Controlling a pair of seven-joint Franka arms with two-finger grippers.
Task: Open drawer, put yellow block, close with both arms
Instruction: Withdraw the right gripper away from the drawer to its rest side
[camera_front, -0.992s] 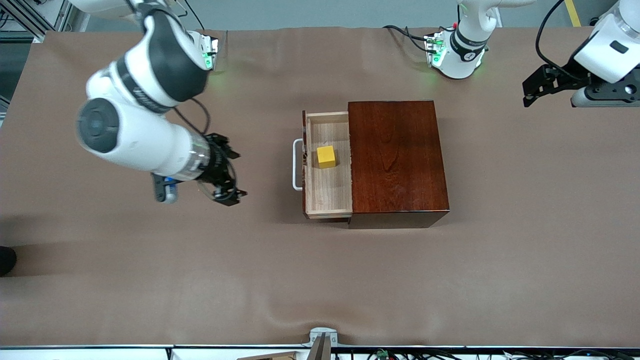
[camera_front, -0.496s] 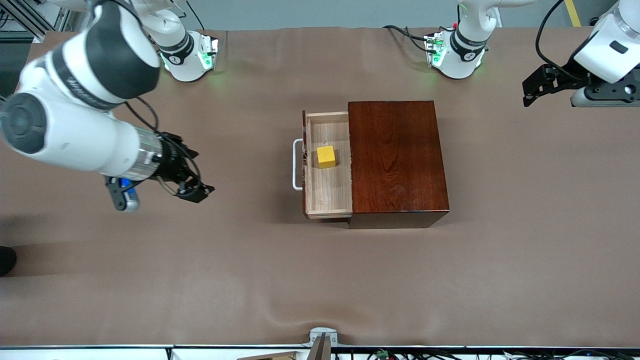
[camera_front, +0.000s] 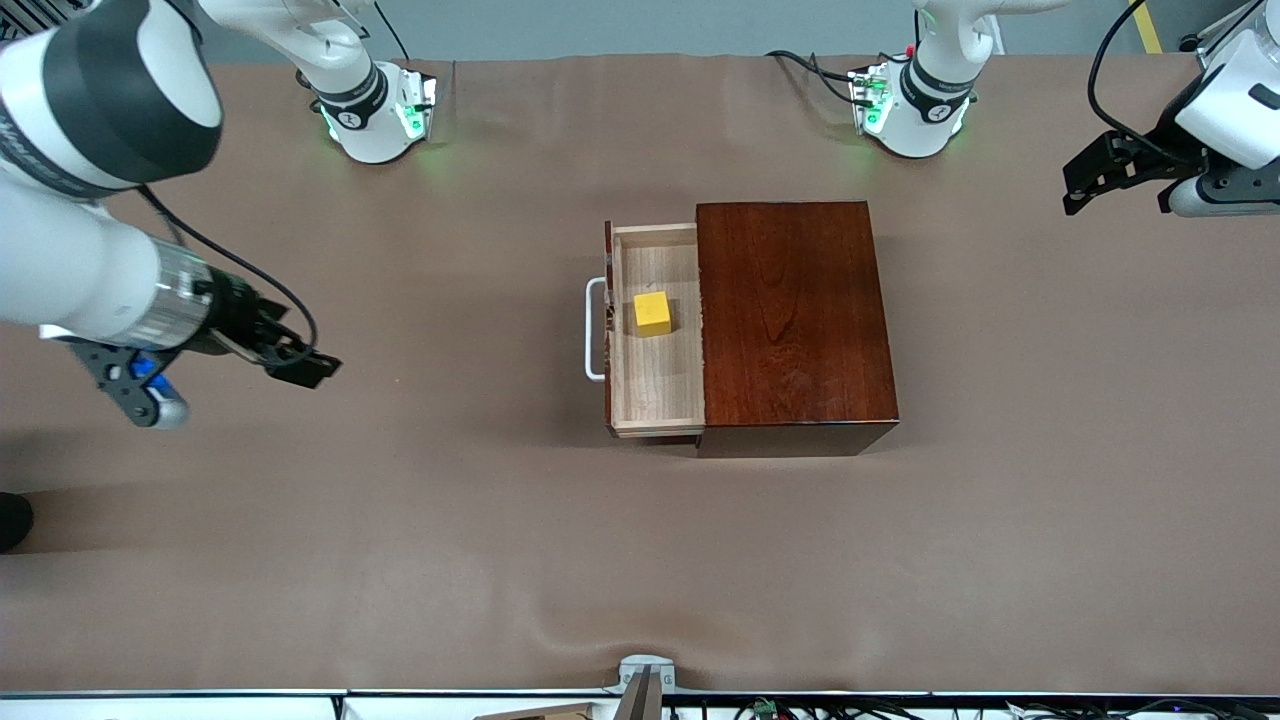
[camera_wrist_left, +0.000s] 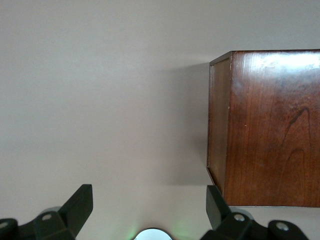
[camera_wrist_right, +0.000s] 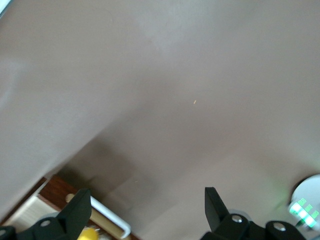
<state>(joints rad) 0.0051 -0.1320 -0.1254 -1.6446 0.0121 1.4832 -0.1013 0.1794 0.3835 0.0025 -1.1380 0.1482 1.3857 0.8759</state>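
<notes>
The drawer (camera_front: 660, 385) stands pulled out of the dark wooden box (camera_front: 795, 320), its white handle (camera_front: 594, 330) facing the right arm's end of the table. The yellow block (camera_front: 653, 313) lies inside the drawer on the pale wood. My right gripper (camera_front: 300, 362) is open and empty, over bare table well away from the handle. Its wrist view shows the handle (camera_wrist_right: 107, 215), a bit of the yellow block (camera_wrist_right: 87, 234) and the open right gripper (camera_wrist_right: 147, 202). My left gripper (camera_front: 1085, 180) hangs open over the left arm's end of the table, and its wrist view shows the box (camera_wrist_left: 270, 125) beside the open left gripper (camera_wrist_left: 148, 200).
A brown cloth (camera_front: 640, 560) covers the whole table. The two arm bases (camera_front: 375, 110) (camera_front: 910, 105) glow green along the table's edge farthest from the front camera. A small metal mount (camera_front: 645, 675) sits at the nearest edge.
My right arm has swung away from the drawer toward its own end of the table, gripper still open. The left gripper has shifted slightly. Drawer and block have not moved.
</notes>
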